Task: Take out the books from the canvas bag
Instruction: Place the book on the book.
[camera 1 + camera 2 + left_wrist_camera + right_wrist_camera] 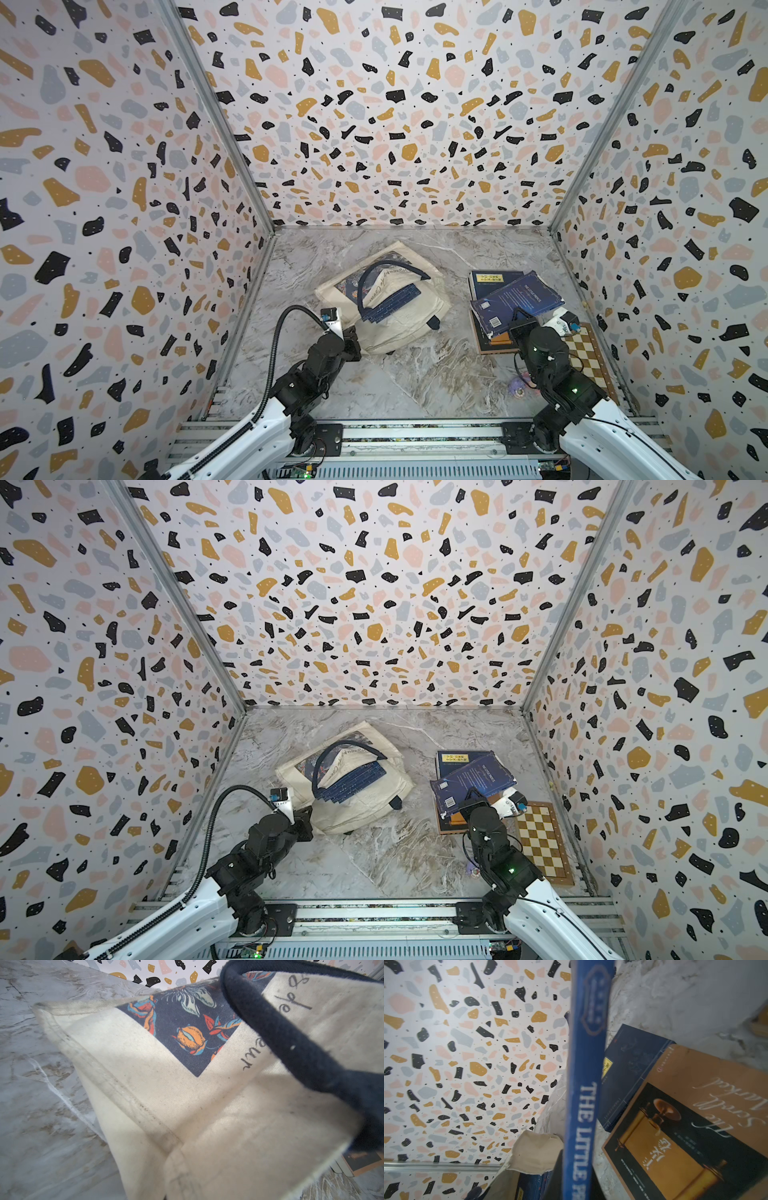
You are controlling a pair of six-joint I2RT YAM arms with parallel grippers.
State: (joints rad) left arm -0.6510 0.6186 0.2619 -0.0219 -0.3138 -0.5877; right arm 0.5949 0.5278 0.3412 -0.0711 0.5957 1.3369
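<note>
A: Where do the top views sit?
B: High above the near edge, looking down onto the desk (415, 386) — both share almost the whole scene.
A: And the wrists?
B: Left sits close against the canvas bag (187, 1115); right looks along the spine of a blue book (583, 1064) — bag corner visible too.

walls: terrazzo-speckled panels (395, 104) | floor: grey marble tabletop (415, 374) | corners: metal rails (218, 116)

canvas bag (411, 320) holding navy books (392, 297), blue book (519, 299) tilted over stack (494, 279)
</note>
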